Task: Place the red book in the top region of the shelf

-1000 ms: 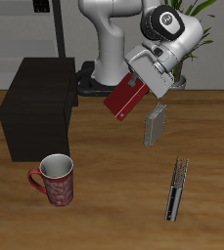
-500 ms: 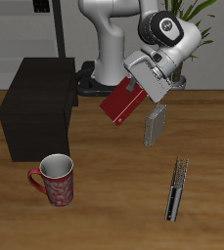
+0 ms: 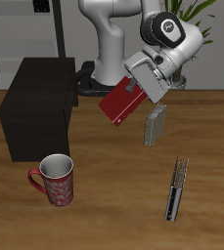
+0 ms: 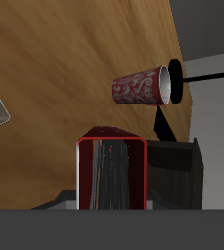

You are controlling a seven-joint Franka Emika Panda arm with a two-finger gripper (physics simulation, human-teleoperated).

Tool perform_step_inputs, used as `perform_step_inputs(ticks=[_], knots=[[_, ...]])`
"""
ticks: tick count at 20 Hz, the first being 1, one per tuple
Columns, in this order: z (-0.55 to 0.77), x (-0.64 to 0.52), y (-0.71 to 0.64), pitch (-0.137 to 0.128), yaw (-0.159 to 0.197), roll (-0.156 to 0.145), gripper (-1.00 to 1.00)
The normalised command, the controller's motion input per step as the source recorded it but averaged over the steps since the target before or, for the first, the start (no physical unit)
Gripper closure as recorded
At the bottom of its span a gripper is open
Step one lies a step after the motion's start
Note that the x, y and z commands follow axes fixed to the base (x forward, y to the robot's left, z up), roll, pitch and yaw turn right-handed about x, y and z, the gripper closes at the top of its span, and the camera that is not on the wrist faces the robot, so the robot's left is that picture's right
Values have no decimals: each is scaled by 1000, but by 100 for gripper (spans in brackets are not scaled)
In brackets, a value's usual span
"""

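Note:
The red book (image 3: 120,102) is a dark-red hardcover, held tilted in the air above the table by my gripper (image 3: 135,92), which is shut on its upper end. In the wrist view the red book (image 4: 111,171) hangs straight ahead between the jaws; the fingertips are hidden. The shelf (image 3: 37,105) is a dark boxy cabinet with a flat top, standing apart from the book toward the mug's side of the table. It also shows in the wrist view (image 4: 172,174) behind the book.
A red patterned mug (image 3: 55,179) stands near the table's front edge, before the shelf; it also shows in the wrist view (image 4: 141,86). A grey book (image 3: 156,125) stands upright to the right of the held book. A thin black book (image 3: 175,189) stands upright nearer the front.
The gripper with the red book has moved a little toward the shelf and slightly down. Nothing else has moved.

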Motion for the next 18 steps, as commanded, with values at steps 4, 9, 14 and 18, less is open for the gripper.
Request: perform_step_inputs(ticks=[4,9,14,18], knots=[[-67,0,-121,-12,2,-49,100],[-45,-58,-159,4,-11,-46,100],[-28,-116,-280,22,-39,-31,100],[71,-47,-208,19,-29,-45,100]])
